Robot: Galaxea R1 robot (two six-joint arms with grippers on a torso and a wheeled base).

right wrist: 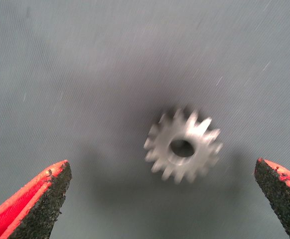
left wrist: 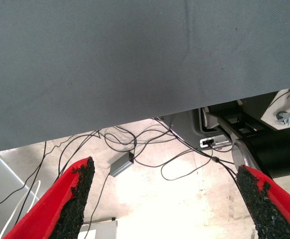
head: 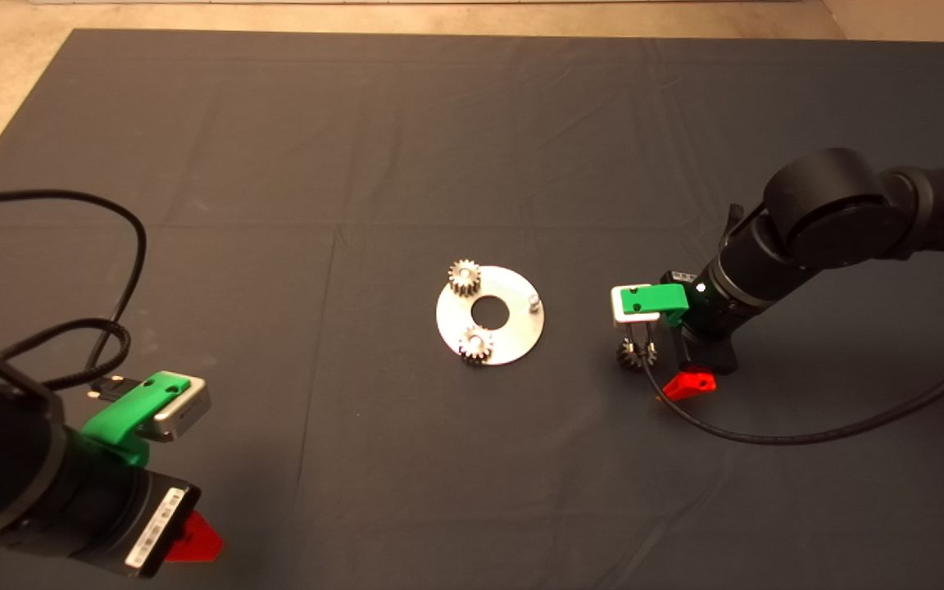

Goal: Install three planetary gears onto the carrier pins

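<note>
The right arm [head: 832,221] is reaching in from the right side, its black elbow joint raised and its forearm angling downward toward the worktop. The right gripper [right wrist: 160,199] is pointing down, its two red fingers [right wrist: 30,199] with black pads spread wide apart and gripping nothing. The left arm [head: 21,483] is waiting low at the near left corner, with only its wrist and green housing showing. The left gripper [left wrist: 165,199] is tilting outward past the worktop's edge, its red fingers [left wrist: 70,199] only partly open and holding nothing between them.
</note>
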